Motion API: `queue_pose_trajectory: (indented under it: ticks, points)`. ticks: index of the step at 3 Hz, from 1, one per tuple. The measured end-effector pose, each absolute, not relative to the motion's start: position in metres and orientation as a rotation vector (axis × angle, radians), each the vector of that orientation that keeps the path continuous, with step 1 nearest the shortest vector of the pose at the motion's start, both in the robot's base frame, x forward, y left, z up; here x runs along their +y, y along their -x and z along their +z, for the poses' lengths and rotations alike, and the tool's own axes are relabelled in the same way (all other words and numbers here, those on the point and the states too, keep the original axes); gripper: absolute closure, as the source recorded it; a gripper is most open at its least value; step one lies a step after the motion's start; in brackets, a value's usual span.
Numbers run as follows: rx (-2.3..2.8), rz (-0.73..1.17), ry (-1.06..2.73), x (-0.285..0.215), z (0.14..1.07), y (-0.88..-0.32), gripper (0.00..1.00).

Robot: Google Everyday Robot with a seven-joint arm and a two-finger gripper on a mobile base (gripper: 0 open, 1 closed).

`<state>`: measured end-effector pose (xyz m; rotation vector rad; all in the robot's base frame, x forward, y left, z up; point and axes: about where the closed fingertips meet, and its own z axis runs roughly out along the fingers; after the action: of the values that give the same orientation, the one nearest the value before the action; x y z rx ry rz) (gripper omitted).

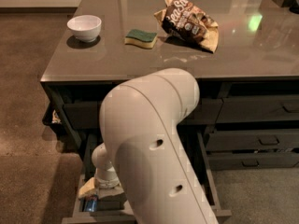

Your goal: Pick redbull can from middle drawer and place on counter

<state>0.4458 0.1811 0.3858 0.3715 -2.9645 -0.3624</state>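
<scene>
The middle drawer [211, 190] is pulled open at the bottom of the dark cabinet. The redbull can [90, 204] lies in its front left corner, and only a small blue part of it shows. My gripper [92, 196] hangs down into the drawer right over the can, and I cannot tell if they touch. My big white arm [149, 143] fills the middle of the view and hides most of the drawer floor. The counter [140, 59] is the glossy grey-brown top above.
On the counter stand a white bowl [84, 27], a green and yellow sponge [141, 37] and a crumpled snack bag [189, 22]. Closed handled drawers [261, 141] are at the right. Brown floor [28, 125] lies to the left.
</scene>
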Motion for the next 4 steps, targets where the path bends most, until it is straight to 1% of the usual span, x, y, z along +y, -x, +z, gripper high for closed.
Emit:
queue_pose_trajectory:
  ticks: [3, 4]
  points:
    - [-2.968, -0.344, -0.278, 0.163, 0.378, -0.444, 0.0]
    - [-3.003, -0.414, -0.227, 0.142, 0.389, -0.45, 0.0]
